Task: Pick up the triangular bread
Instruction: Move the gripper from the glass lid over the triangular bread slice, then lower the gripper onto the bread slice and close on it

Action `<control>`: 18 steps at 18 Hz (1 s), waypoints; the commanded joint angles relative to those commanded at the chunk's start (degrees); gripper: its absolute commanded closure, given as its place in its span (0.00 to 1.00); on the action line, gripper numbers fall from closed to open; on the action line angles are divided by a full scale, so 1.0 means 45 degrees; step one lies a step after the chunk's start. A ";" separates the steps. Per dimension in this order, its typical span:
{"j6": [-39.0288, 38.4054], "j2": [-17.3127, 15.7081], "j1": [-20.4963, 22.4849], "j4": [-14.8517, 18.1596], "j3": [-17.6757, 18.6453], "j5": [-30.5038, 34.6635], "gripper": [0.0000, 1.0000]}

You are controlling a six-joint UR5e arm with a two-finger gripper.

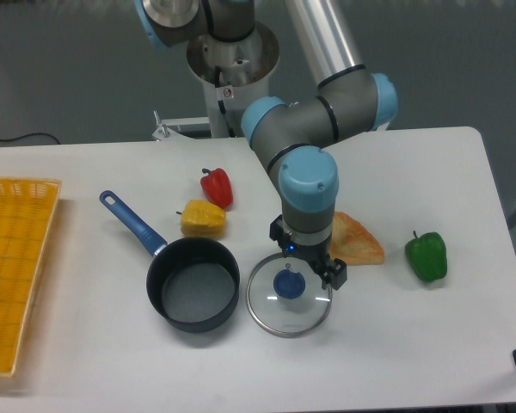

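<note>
Camera view from above the worktop (pixel 430 344): the gripper (pixel 314 274) hangs over the far-right rim of a glass pot lid (pixel 288 297), its jaws holding nothing; how wide they stand I cannot tell. The triangular bread (pixel 359 239) lies flat just to the right of the jaws and slightly behind, partly hidden by the wrist. It looks like a light, stiff toy wedge with a smooth skin, likely slippery. Pinching across its two long edges near the thick middle seems safest, since the thin tip could squirt out.
</note>
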State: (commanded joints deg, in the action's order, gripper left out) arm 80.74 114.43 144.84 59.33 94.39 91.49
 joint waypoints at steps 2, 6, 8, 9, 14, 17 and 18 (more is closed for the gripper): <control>0.0920 -0.0019 0.0293 0.0000 0.0157 0.0000 0.00; 0.2815 -0.0019 0.0937 0.0000 0.0547 0.0020 0.00; 0.2721 -0.0019 0.1153 0.0000 0.0704 0.0000 0.00; 0.2624 -0.0019 0.1270 0.0000 0.0723 0.0000 0.00; 0.2779 0.0059 0.1856 0.0019 0.1075 -0.0097 0.00; 0.2780 0.0117 0.1915 -0.0019 0.1076 -0.0098 0.00; 0.2799 0.0156 0.1973 -0.0020 0.1017 -0.0078 0.00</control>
State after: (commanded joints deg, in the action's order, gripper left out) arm 93.34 115.13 153.72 59.24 98.97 91.14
